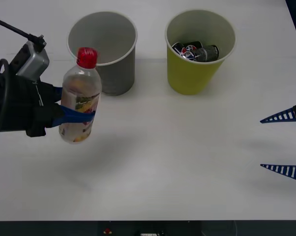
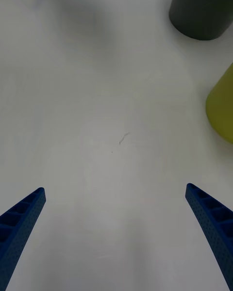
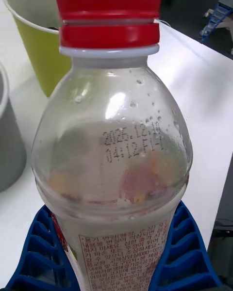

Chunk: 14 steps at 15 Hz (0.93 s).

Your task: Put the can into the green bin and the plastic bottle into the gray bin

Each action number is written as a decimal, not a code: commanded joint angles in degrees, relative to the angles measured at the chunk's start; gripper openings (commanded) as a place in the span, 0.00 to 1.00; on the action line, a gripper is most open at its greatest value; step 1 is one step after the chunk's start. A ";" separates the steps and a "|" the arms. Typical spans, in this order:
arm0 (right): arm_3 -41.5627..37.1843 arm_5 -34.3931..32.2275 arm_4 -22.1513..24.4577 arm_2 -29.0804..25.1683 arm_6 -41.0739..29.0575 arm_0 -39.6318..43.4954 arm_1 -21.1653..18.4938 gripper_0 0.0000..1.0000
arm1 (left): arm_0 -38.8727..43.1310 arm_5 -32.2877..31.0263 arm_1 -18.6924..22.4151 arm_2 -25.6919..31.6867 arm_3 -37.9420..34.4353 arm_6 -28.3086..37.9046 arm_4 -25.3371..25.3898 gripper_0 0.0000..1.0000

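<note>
White worktop [image 1: 152, 162] carries both bins. Left end effector [image 1: 76, 114] pinches the plastic bottle [image 1: 79, 96] upright, raised just before the gray bin [image 1: 104, 51]. Beside it, the green bin [image 1: 197, 49] holds cans. Right end effector [image 1: 282, 142] hovers spread at the worktop's right edge.

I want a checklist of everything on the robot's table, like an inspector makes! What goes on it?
Surface: white table, bare in the middle, with a tiny dark mark on it.
Job's things: plastic bottle upright, lifted in front of the gray bin; cans already lying inside the green bin; the two bins stand side by side, apart.
Clutter: nothing seen.
Grippers: left gripper clamped around the bottle's label; right gripper open, off to the right near the table edge, holding nothing.
Cables: black cable running to the left wrist.
Surroundings: dark floor past the table edge.
</note>
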 commanded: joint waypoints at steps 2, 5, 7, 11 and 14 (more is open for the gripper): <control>0.00 0.00 0.00 0.00 0.00 0.00 0.00 1.00 | -9.76 -0.11 4.48 -2.39 8.24 0.07 3.33 0.00; 0.00 0.00 0.00 0.00 0.00 0.00 0.00 1.00 | -21.53 -0.20 5.44 -10.82 17.82 0.07 3.68 0.00; 0.00 0.00 0.00 0.00 0.00 0.00 0.00 1.00 | -29.53 -0.20 5.36 -16.27 23.97 0.07 3.07 0.00; 0.00 0.00 0.00 0.00 0.00 0.00 0.00 1.00 | -41.49 -1.25 3.95 -23.48 34.17 -0.02 2.01 0.00; 0.00 0.00 0.00 0.00 0.00 0.00 0.00 1.00 | -49.75 -8.46 -1.41 -24.09 42.96 -1.42 -3.08 0.00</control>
